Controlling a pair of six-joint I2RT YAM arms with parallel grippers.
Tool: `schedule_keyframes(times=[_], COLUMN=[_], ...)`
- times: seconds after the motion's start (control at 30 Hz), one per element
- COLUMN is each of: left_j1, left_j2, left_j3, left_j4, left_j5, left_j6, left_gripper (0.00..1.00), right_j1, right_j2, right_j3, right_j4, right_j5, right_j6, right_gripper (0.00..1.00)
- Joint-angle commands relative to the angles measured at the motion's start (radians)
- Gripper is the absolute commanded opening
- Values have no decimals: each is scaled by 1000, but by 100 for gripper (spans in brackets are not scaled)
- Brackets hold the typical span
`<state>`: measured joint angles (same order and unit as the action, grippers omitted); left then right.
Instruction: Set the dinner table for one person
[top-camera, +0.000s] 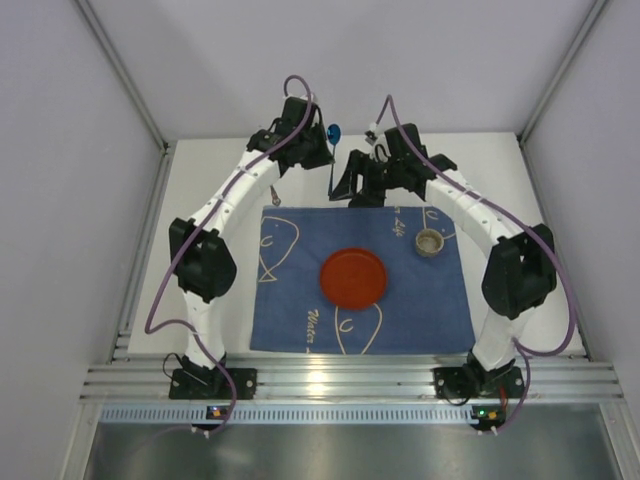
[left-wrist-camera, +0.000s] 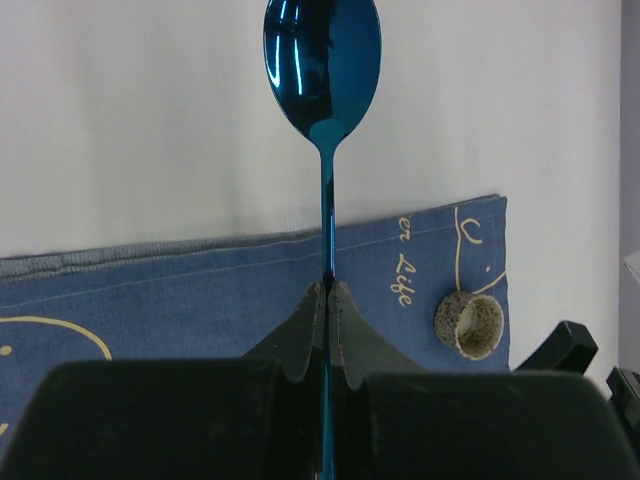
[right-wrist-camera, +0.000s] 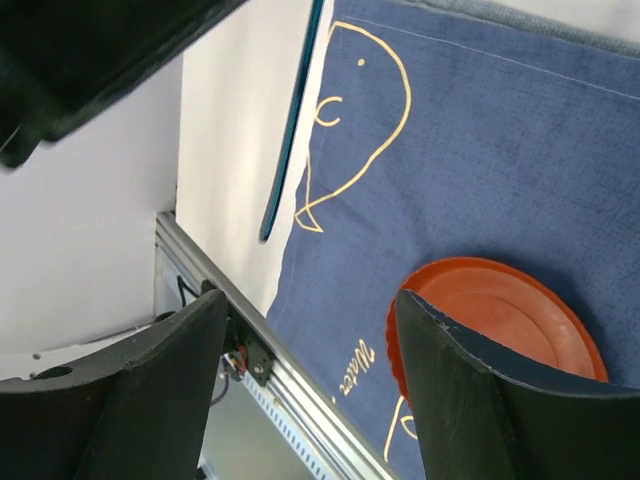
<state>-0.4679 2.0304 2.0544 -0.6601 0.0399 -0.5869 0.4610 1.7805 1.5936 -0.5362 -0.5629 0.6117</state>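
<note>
My left gripper (left-wrist-camera: 328, 292) is shut on the handle of a shiny blue spoon (left-wrist-camera: 322, 60), held above the far edge of the dark blue cloth (left-wrist-camera: 180, 290). In the top view the left gripper (top-camera: 325, 155) holds the spoon (top-camera: 333, 131) at the back of the white dinner table (top-camera: 210, 180). A red plate (top-camera: 354, 277) lies in the middle of the cloth (top-camera: 300, 310). A speckled cup (top-camera: 430, 242) stands at the cloth's far right. My right gripper (top-camera: 362, 190) is open and empty beside the spoon's handle (right-wrist-camera: 290, 130), above the cloth (right-wrist-camera: 480, 150) and plate (right-wrist-camera: 500, 310).
A small grey object (top-camera: 274, 195) lies on the table off the cloth's far left corner. The cup also shows in the left wrist view (left-wrist-camera: 468, 323). An aluminium rail (top-camera: 340, 380) runs along the near edge. Grey walls close in the sides and back.
</note>
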Motion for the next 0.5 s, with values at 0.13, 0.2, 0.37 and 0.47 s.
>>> schedule_keyframes(times=[0.13,0.2,0.37,0.47], left_j1=[-37,-52,-71,-74], left_j2=[-90,-98,-107,-96], left_j3=[-10,-16,-37,-20], left_j4=[-13,-19,-10,-10], left_j5=[-6,-12,-11,-2], left_j6=[-31,-33,-40,-45], left_gripper=[0,0,0,0], right_j1=[-2,-2,-2,1], right_j2=[28,30,39,48], right_j3=[2,-9,-24,-24], right_j4=[143,159,191,197], right_j5=[12,21,26,23], right_j6=[39,48,69,71], right_gripper=[63,62,60,45])
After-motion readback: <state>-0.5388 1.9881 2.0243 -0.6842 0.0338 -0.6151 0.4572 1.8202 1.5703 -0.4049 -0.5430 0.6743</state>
